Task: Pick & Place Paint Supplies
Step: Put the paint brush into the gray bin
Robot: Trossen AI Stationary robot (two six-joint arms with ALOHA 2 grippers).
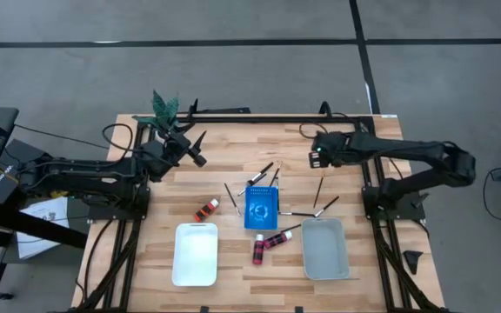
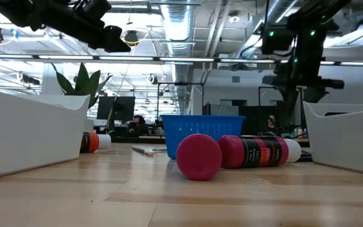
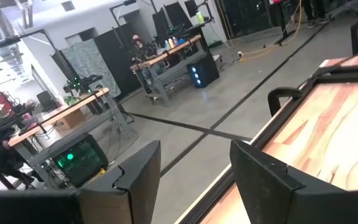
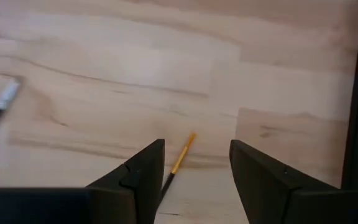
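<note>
Right end effector [image 4: 194, 171] open over brush [image 4: 180, 158] (yellow-tipped), seemingly unnoticeable overhead

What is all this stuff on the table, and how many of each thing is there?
Paint bottles: three, red. One lies left of the blue rack; two lie together just below it, between the trays.
Brushes: several, thin and dark-handled, scattered around the rack, such as one above it. An exact count is hard to give.
Blue rack: one, square, at the table's centre.
White tray: one, at the lower left.
Grey tray: one, at the lower right.
Plant: one, green, at the table's far left corner.
Table: one, light wood.
Left claw: dark, open, raised over the upper left.
Right claw: dark, open, above a yellow-tipped brush.
</note>
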